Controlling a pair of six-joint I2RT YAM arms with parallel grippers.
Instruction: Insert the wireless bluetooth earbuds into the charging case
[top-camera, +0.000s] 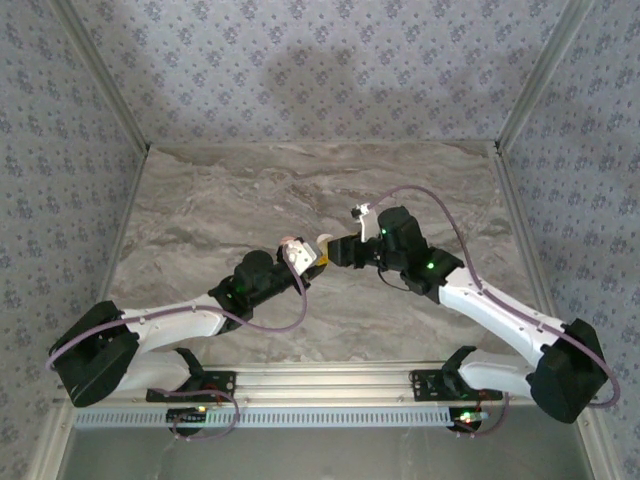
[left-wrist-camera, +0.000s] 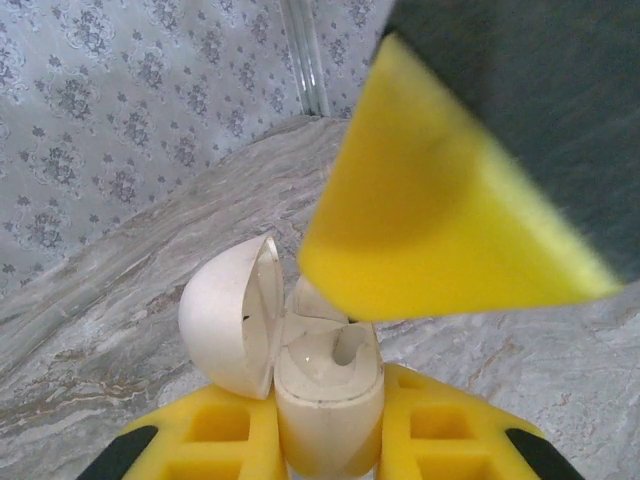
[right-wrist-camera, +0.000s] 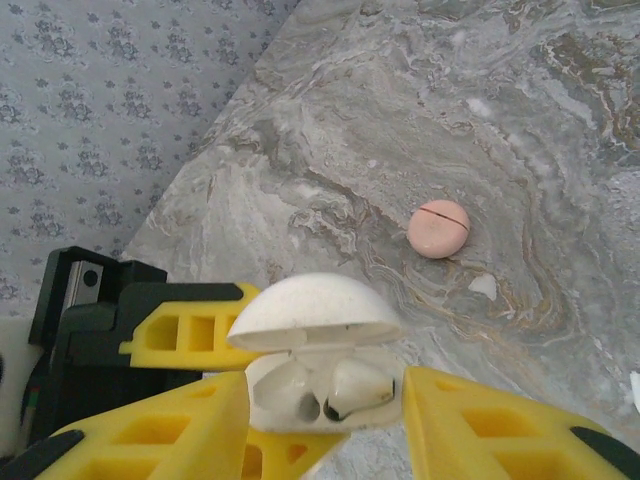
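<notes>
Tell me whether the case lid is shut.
No, the case stands hinged open in the right wrist view, with earbuds visible inside.

No writing, brand, number or sign can be read anywhere; the charging case (right-wrist-camera: 315, 312), marbled surface (top-camera: 250, 190) and patterned walls (top-camera: 300, 70) bear none.

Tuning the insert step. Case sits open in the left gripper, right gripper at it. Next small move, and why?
Probably back the right gripper off the charging case: its jaws stand open, both earbuds look seated, and the left gripper holds the case. That frees the lid to close.
</notes>
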